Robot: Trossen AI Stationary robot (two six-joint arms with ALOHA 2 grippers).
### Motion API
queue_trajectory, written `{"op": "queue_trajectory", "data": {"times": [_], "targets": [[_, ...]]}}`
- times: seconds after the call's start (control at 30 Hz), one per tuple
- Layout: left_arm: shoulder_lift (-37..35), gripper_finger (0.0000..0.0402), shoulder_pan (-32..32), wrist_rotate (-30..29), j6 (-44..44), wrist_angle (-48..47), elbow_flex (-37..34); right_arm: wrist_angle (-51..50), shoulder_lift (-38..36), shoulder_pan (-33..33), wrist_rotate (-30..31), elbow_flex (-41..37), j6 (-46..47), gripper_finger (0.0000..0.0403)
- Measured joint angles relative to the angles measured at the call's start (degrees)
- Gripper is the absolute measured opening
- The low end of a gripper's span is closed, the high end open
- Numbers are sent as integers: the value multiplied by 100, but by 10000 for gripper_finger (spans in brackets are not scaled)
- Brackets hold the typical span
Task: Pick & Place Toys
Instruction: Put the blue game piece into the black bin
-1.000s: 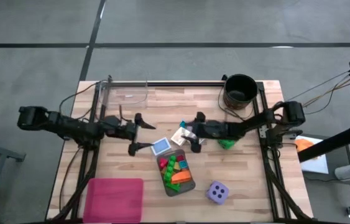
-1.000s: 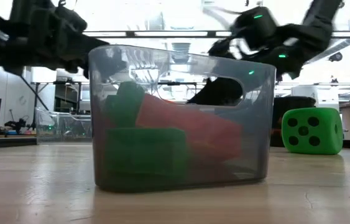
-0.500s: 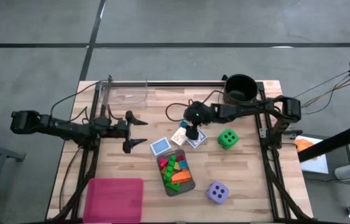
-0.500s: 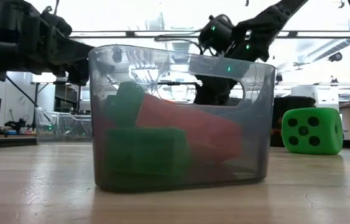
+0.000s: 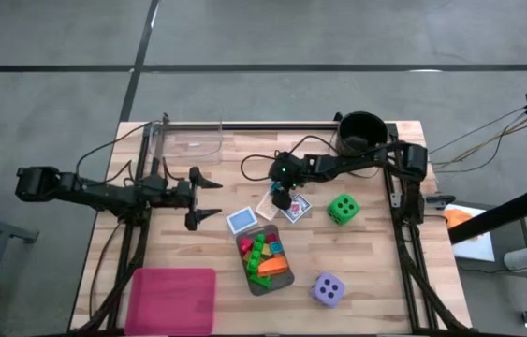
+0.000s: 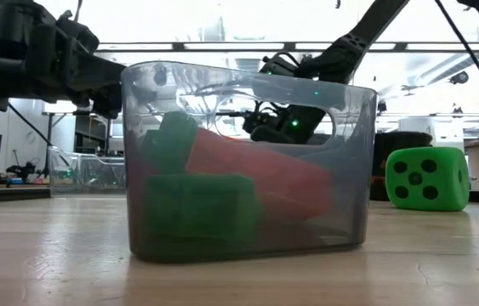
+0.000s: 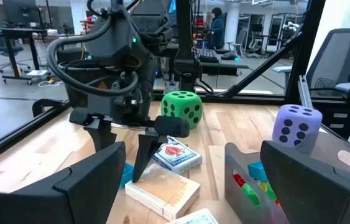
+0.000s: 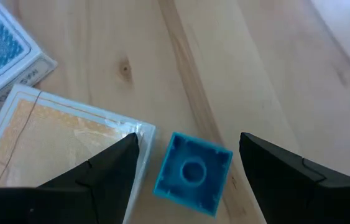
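Observation:
My right gripper (image 5: pixel 282 194) is open and points down over a small blue block (image 8: pixel 192 171) that lies flat on the table beside an orange-backed card pack (image 8: pixel 56 146). Its fingers stand on either side of the block, apart from it. My left gripper (image 5: pixel 209 197) is open and empty, level above the table left of a blue card (image 5: pixel 241 221). The grey tray (image 5: pixel 249 271) holds several coloured blocks (image 5: pixel 265 255). The green die (image 5: pixel 342 208) and the purple die (image 5: pixel 328 289) rest on the table.
The black bucket (image 5: pixel 361 136) stands at the far right. A clear container (image 5: pixel 188 140) stands at the far left. A pink bin stands at the near left. A second card pack (image 5: pixel 297 210) lies between my right gripper and the green die.
My right gripper has swung from lying level near the green die to pointing down, and has gone a little toward the table's far left, over the blue block. My left gripper has drawn back slightly toward the table's left edge.

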Motion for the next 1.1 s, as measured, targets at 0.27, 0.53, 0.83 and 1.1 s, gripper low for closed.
{"op": "queue_trajectory", "data": {"times": [0.27, 0.53, 0.83, 1.1], "targets": [[4, 377, 0, -1, 4, -49, 0, -383, 79, 7, 153, 204, -13, 250], [4, 377, 0, -27, 15, -78, 0, -602, 30, 0, 233, 199, -36, 117], [4, 377, 0, -45, 13, -109, 2, -794, -154, 1, 401, 141, -227, 19], [4, 377, 0, -84, -2, -130, 4, -844, -373, 6, 368, 156, -393, 14]]}}
